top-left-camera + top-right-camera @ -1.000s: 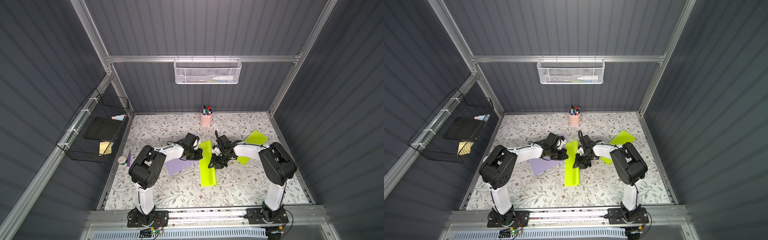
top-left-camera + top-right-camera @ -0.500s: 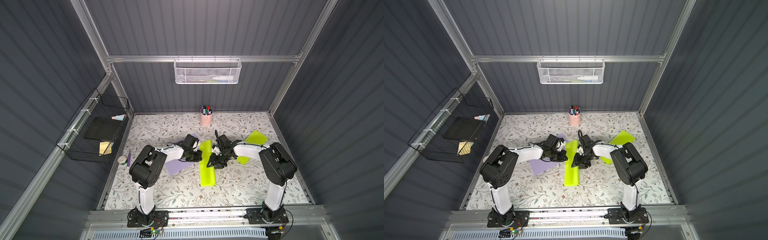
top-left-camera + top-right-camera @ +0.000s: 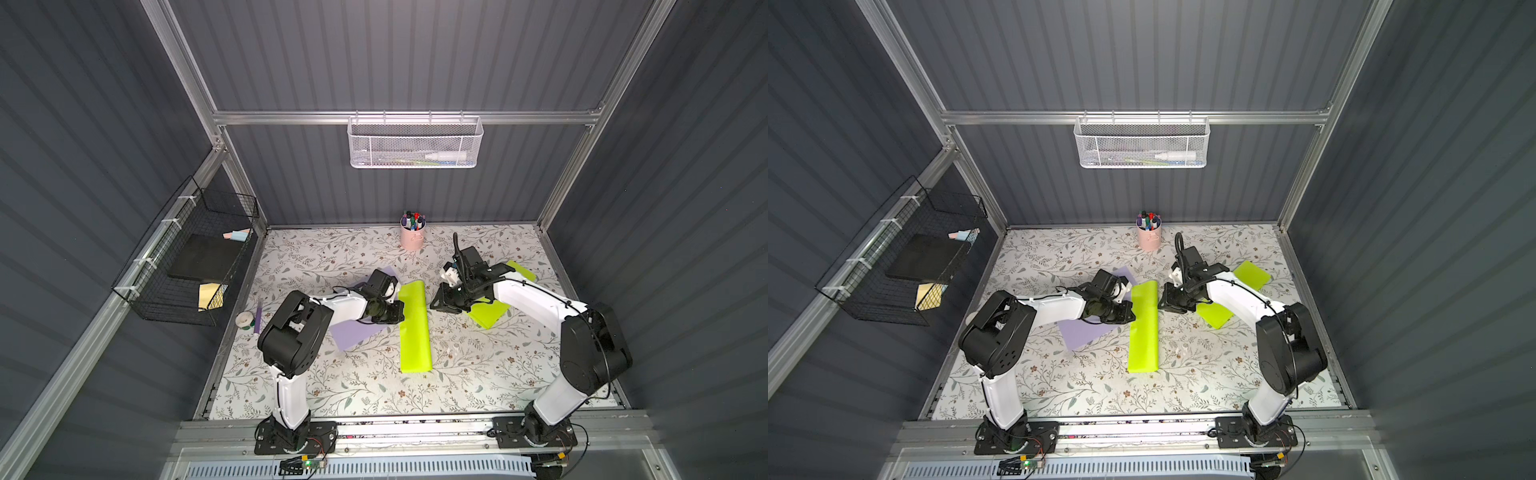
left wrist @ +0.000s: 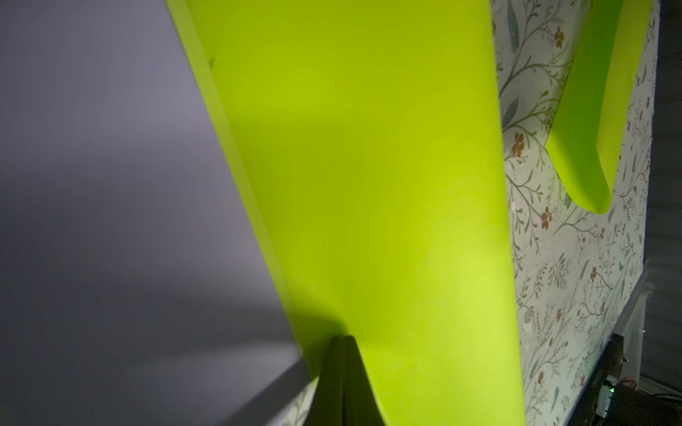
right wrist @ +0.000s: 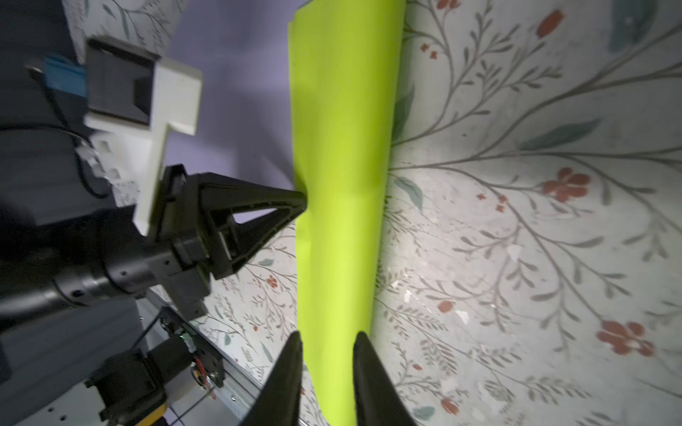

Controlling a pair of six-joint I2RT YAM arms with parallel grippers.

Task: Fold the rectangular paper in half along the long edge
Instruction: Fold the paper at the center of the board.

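Lime-green paper lies on the table as a long strip doubled lengthwise, the left gripper, fingers together, touching its open edge and the right gripper, fingers slightly apart, beside the fold; creasing seems in hand, calling for a firm press along it.

Floral mat carries a purple sheet and spare lime paper. Pink marker cup at the back wall. Tape roll just beside a purple pen, left edge. White mesh basket holds possibly a white bottle. Black wire basket: black pad, yellow notes.
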